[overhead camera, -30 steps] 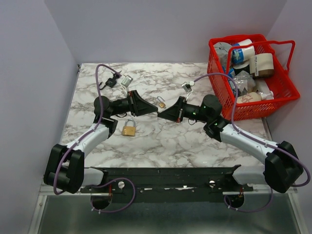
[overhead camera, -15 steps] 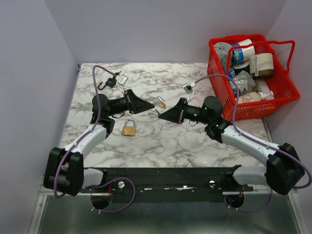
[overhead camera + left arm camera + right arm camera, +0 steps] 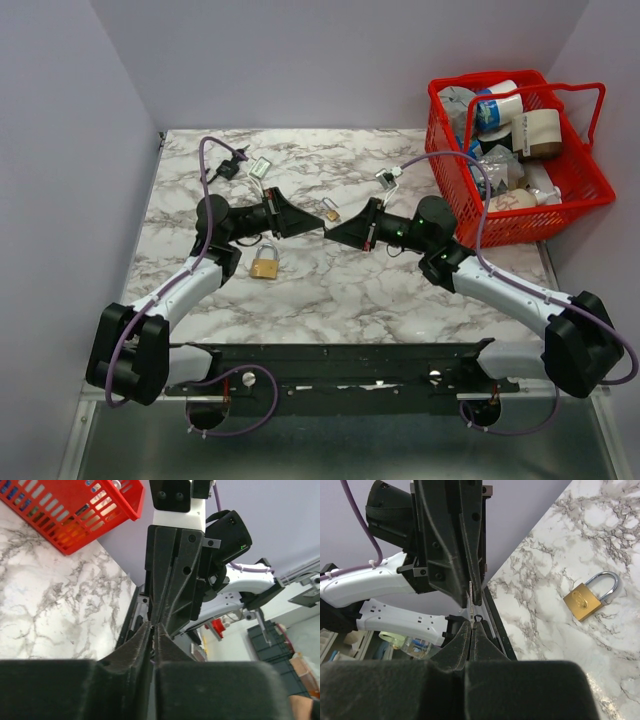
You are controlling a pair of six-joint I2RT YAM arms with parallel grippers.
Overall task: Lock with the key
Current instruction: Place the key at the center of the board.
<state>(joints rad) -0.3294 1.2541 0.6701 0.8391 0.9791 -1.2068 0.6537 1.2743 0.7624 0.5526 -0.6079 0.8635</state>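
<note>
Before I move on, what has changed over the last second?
Little. The left gripper swung slightly toward the far edge, then came back tip to tip with the right gripper. Both are shut, and the left has just closed on a thin metal piece held by the right. The right gripper, the brass padlock, the small padlock and the basket stayed put.

The table [image 3: 330,290] is smooth and marble-patterned, white veined with grey, with a slight sheen. The padlock [image 3: 582,600] has a brushed brass body and a polished silvery metal shackle. The basket [image 3: 520,228] is glossy red plastic. The left gripper [image 3: 317,229] and right gripper [image 3: 328,233] are matt black, finely ridged plastic.
</note>
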